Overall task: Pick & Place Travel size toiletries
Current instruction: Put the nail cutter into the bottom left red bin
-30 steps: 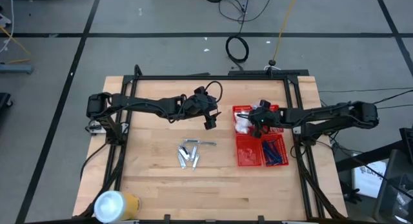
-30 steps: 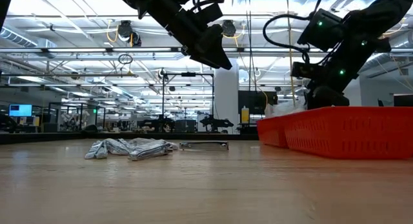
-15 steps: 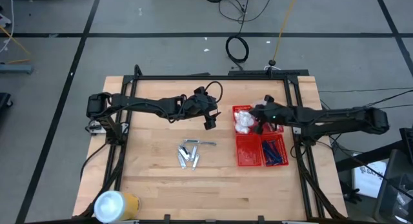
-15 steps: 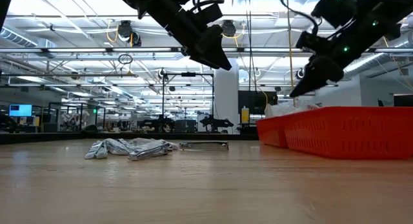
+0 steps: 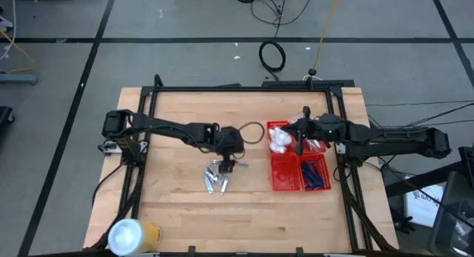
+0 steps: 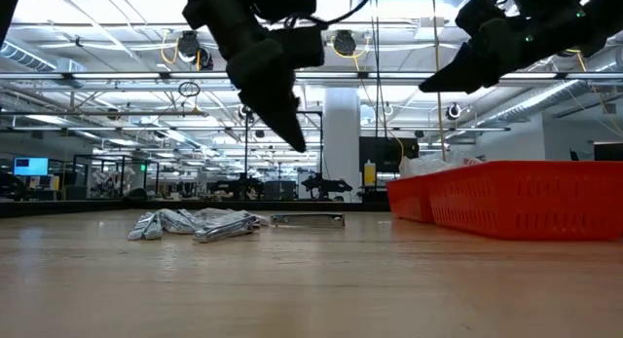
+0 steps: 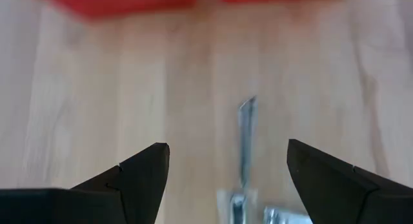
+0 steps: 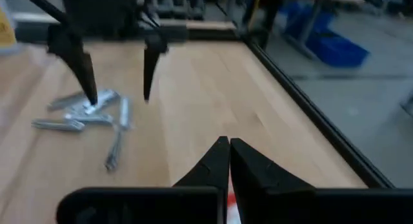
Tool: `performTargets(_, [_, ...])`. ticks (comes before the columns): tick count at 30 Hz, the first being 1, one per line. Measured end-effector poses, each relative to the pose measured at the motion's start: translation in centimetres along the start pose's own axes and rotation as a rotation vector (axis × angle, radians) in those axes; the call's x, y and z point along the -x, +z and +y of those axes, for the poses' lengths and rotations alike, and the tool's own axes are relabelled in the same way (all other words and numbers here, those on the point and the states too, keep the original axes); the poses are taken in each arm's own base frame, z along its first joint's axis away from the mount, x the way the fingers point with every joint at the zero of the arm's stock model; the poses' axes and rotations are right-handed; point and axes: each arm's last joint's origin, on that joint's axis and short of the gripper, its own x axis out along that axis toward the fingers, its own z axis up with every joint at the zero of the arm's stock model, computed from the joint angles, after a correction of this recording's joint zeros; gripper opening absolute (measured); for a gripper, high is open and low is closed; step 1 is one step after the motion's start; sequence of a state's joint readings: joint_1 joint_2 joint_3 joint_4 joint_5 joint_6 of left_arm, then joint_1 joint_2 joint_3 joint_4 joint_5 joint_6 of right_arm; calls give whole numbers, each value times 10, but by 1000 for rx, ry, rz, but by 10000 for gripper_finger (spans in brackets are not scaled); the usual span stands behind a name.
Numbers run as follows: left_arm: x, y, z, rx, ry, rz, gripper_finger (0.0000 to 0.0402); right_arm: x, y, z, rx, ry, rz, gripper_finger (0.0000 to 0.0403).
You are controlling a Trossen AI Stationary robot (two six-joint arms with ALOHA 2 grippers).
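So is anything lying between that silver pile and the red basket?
No. In the high view, only bare wood separates the silver tubes from the red basket.

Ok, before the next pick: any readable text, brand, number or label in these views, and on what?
None can be read.
Silver tubes: no legible print.
White packets in the red basket: no markings visible.
White-and-yellow roll: no label legible.
Screen in the room behind the table: too small to read.
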State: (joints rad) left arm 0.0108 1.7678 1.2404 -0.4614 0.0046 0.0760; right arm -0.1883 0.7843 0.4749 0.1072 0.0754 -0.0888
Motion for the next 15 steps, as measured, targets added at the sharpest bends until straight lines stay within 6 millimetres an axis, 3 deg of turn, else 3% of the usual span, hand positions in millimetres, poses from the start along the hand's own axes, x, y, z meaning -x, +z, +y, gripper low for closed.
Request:
performTargets(7, [-34,-4,-4,-70,-10,22,308,-1,-16,9,-11,152,-220,40])
performTargets(15, [-65,-21,-10,-33,-29,147,308,12,-27,29,-21,332,-469,146])
